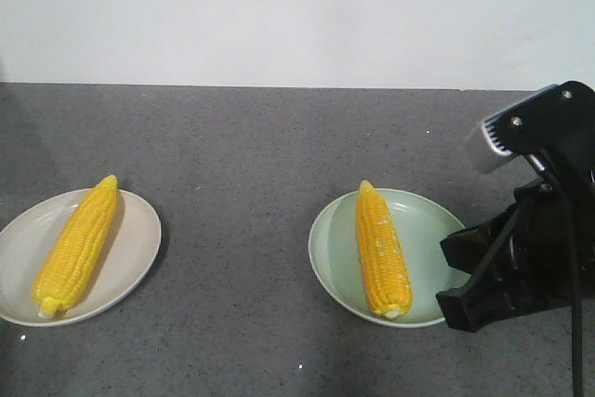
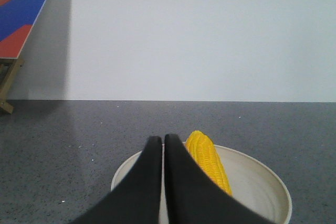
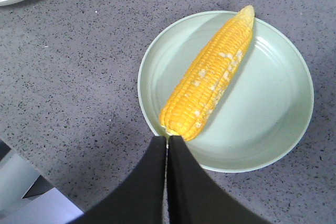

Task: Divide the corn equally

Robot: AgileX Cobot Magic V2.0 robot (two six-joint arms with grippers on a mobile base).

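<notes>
Corn lies one cob to a plate on the grey speckled countertop (image 1: pixel 251 155): a glossy yellow cob (image 1: pixel 78 244) tapering to a point on the beige plate (image 1: pixel 130 262), and a cob with pale flecks (image 1: pixel 381 248) on the pale green plate (image 1: pixel 432 244). The left gripper (image 2: pixel 163 141) and right gripper (image 3: pixel 167 140) each have their fingers pressed together, holding nothing.
</notes>
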